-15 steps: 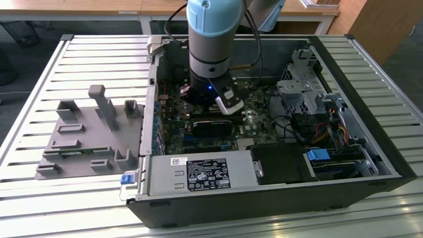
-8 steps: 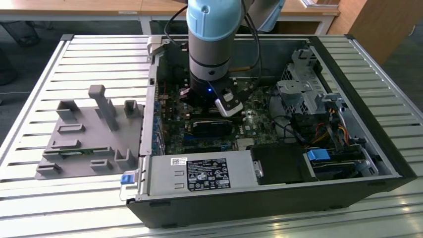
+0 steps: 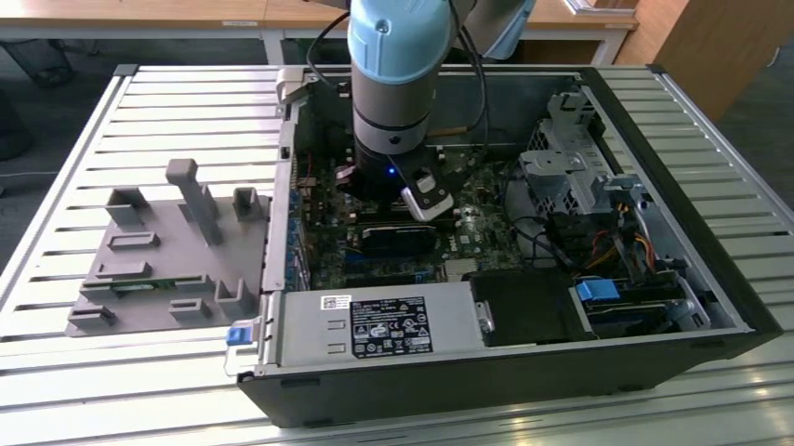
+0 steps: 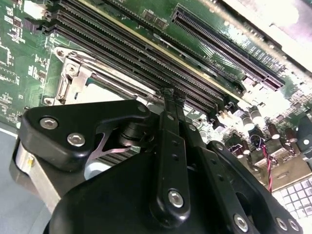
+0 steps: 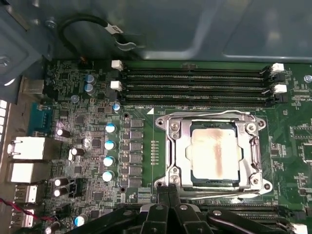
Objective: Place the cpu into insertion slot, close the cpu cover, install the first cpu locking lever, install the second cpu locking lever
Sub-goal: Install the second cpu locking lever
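Computer case (image 3: 522, 372), black, lies open on a slatted metal table (image 3: 74, 121); a grey plastic fixture (image 3: 162, 251) sits on the slats toward the exterior view's left, just beside the case. Robot arm (image 3: 394, 84), pale blue and grey, reaches down into the case over the green motherboard (image 5: 73, 146). A silver power supply (image 3: 372, 330) at the case's near edge carries a black label with white print, too small to make out.

On the board, in the first wrist view, four long memory slots (image 5: 195, 85) run beside the insertion slot (image 5: 171, 161). The cpu cover (image 5: 183, 146) is lowered flat over the socket. The cpu (image 5: 214, 151) sits seated inside, its dull metal face with a brownish smear showing through the cover's window.

The gripper (image 5: 168, 191) hovers at the socket's edge; its black fingers (image 4: 171, 105) are pressed together at the tips, nothing visibly between them.
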{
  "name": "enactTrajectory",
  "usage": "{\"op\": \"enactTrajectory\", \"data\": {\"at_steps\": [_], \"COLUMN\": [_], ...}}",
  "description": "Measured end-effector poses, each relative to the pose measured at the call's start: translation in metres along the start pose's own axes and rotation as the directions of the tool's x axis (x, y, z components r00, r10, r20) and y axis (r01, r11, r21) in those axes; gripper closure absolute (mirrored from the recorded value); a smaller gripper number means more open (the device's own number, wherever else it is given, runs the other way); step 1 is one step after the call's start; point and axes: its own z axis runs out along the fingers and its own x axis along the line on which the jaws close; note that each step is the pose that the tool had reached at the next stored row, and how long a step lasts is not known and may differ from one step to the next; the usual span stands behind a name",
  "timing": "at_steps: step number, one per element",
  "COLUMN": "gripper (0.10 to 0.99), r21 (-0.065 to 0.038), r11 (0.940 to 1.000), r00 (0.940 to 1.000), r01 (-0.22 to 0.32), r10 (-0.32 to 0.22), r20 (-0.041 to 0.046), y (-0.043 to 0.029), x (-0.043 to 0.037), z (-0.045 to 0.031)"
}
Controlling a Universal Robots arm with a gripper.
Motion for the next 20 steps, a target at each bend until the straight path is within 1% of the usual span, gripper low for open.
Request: {"op": "enactTrajectory", "data": {"at_steps": [4, 8, 14, 17, 20], "gripper": [0.969, 0.969, 0.969, 0.969, 0.969], "r21": [-0.014, -0.023, -0.024, -0.024, -0.024], "r11": [0.9999, 0.9997, 0.9997, 0.9997, 0.9997], "r00": [1.0000, 1.0000, 1.0000, 1.0000, 1.0000], "r01": [0.000, 0.000, 0.000, 0.000, 0.000], "r10": [0.000, 0.000, 0.000, 0.000, 0.000], "r20": [0.0002, 0.0000, 0.0000, 0.0002, 0.0000], "y": [-0.0004, -0.0008, -0.0010, -0.0005, 0.0003], "x": [0.0007, 0.0021, 0.0025, 0.0028, 0.0029], "z": [0.0020, 0.0039, 0.0042, 0.0021, -0.0017]}}
